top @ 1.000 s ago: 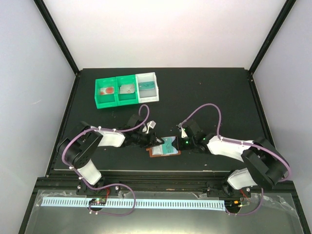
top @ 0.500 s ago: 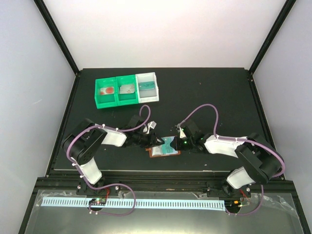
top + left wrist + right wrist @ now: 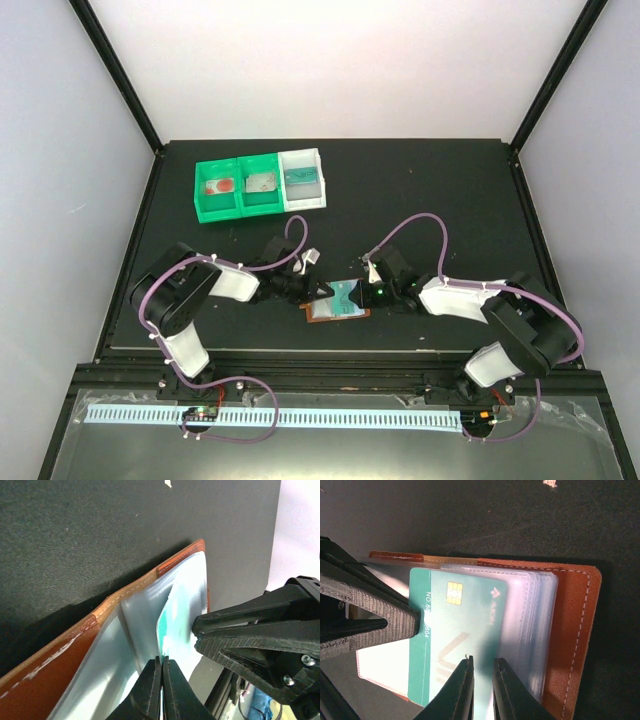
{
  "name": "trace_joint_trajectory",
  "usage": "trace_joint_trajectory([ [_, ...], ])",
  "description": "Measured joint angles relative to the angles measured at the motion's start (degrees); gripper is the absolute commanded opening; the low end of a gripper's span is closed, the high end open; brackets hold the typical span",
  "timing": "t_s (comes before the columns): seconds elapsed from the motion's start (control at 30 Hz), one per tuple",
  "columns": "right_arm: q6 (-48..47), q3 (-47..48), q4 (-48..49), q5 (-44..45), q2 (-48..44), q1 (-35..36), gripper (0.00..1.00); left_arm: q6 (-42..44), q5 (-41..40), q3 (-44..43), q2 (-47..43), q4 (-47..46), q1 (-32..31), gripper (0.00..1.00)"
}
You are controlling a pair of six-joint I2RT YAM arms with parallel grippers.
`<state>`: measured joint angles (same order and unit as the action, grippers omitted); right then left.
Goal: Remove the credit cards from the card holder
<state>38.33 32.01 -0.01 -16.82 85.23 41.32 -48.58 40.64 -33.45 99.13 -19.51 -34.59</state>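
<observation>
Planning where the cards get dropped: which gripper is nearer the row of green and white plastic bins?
Left. The left gripper sits at the brown leather card holder's left edge, nearer the green and white bins; the right gripper is farther right, across the holder.

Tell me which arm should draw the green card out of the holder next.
Left. The left tool is shut on the exposed edge of the green card, which sticks out of the card holder toward it. The right tool looks clamped on the holder, steadying it.
</observation>
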Motion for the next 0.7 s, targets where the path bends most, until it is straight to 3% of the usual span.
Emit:
trace_joint_trajectory([
  [0.7,0.2,-0.1,0.1,0.4,0.0,0.0,0.12,0.0,0.9,3.3,-3.7,-0.9,2.0,0.02],
])
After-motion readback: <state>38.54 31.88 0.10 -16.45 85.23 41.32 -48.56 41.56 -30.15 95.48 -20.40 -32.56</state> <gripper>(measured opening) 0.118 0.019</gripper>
